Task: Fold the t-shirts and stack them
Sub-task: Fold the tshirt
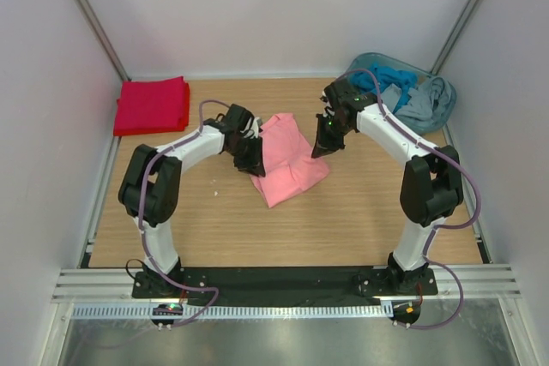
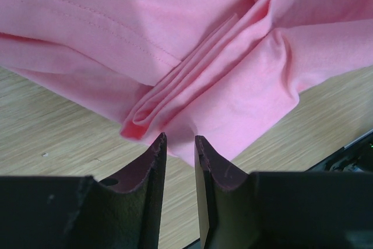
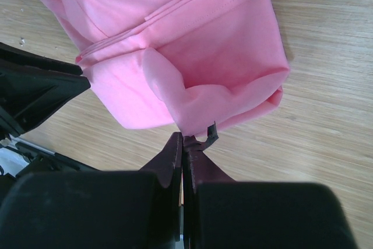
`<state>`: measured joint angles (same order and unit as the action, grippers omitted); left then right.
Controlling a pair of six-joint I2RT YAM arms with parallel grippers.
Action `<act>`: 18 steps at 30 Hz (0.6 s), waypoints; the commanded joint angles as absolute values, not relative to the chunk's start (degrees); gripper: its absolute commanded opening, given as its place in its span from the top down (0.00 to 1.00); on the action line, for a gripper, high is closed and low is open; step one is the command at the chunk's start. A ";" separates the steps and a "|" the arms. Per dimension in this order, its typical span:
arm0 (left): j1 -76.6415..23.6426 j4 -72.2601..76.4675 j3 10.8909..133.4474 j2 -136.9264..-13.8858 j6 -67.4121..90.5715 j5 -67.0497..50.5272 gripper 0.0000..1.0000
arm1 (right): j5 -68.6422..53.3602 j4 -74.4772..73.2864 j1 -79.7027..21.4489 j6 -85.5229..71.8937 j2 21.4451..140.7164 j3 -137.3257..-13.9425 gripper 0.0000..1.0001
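- Salmon-pink t-shirt (image 1: 287,160) lies part-folded and bunched on the table (image 1: 343,212), between my two grippers. The red t-shirt (image 1: 153,105) sits folded well apart from it, to its back-left.
- Right gripper (image 3: 183,138): fingers pressed together on a pinch of cloth at the pink tee's right edge.
- Left gripper (image 2: 178,144): fingers narrowly apart just beside its left folded edge, nothing between them.
- Handling, my guess: light and limp, and the layers will slide and sag. Best taken at a hem or corner, pinching every layer.
- No brand, label or writing readable in any view.
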<state>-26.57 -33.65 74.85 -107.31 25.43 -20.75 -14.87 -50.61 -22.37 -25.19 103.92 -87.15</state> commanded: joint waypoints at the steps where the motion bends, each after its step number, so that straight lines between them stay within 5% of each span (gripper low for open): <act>1: -26.89 -32.61 76.20 -107.93 23.91 -20.39 0.73 | -15.64 -49.31 -22.24 -24.96 104.06 -88.42 0.99; 18: -27.42 -34.72 77.17 -108.19 21.88 -18.28 0.70 | -15.91 -49.04 -22.15 -25.31 104.24 -88.51 0.99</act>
<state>-27.07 -34.57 74.87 -108.16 23.27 -18.96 -15.35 -50.17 -22.37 -25.36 103.92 -87.15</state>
